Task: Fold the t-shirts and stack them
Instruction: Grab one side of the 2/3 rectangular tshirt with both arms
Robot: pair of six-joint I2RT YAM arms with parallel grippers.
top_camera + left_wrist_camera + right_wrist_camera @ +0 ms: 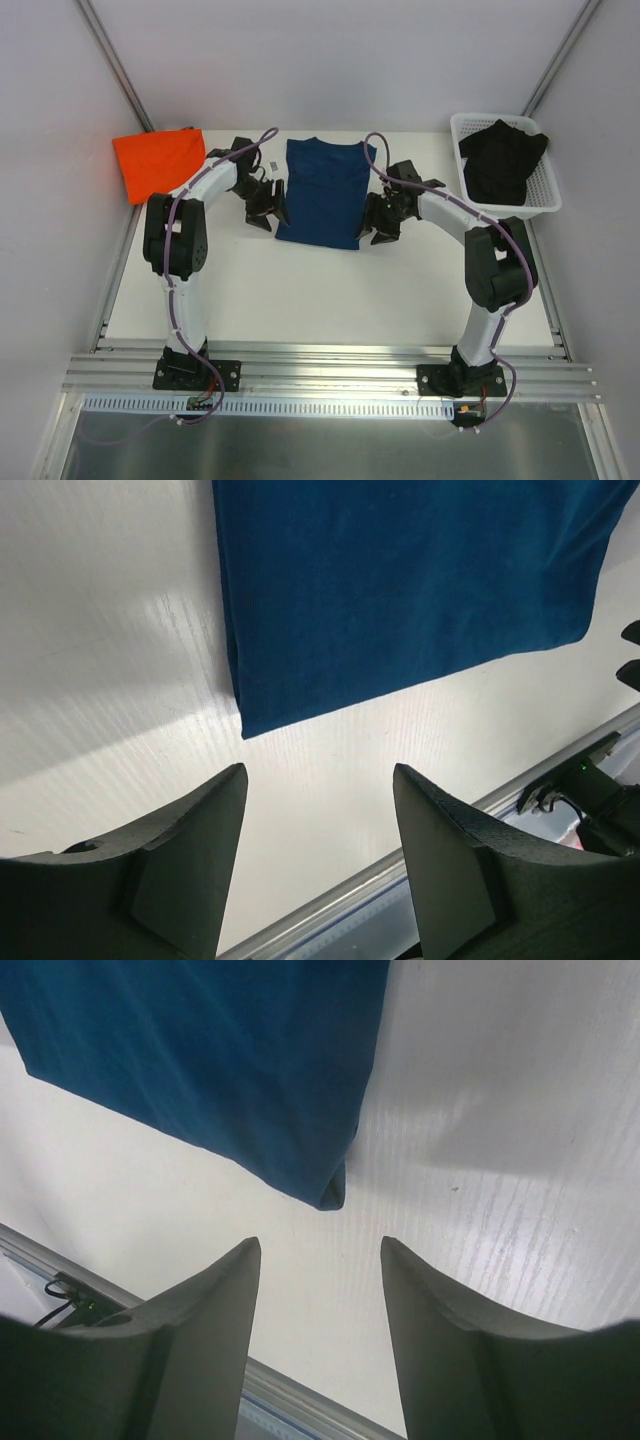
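Observation:
A navy blue t-shirt (322,190) lies folded into a rectangle at the middle back of the table. A bright orange t-shirt (160,163) lies folded at the far left corner. My left gripper (266,218) hangs just beside the blue shirt's near left corner, and my right gripper (380,232) just beside its near right corner. In the left wrist view, the gripper (319,770) is open over bare table, the blue shirt's corner (400,590) a little ahead. In the right wrist view, the gripper (320,1242) is likewise open and empty, short of the shirt's folded corner (200,1060).
A white basket (548,190) stands at the back right with a black garment (500,160) piled in it. Metal rails (330,365) run along the table's near edge, by the arm bases.

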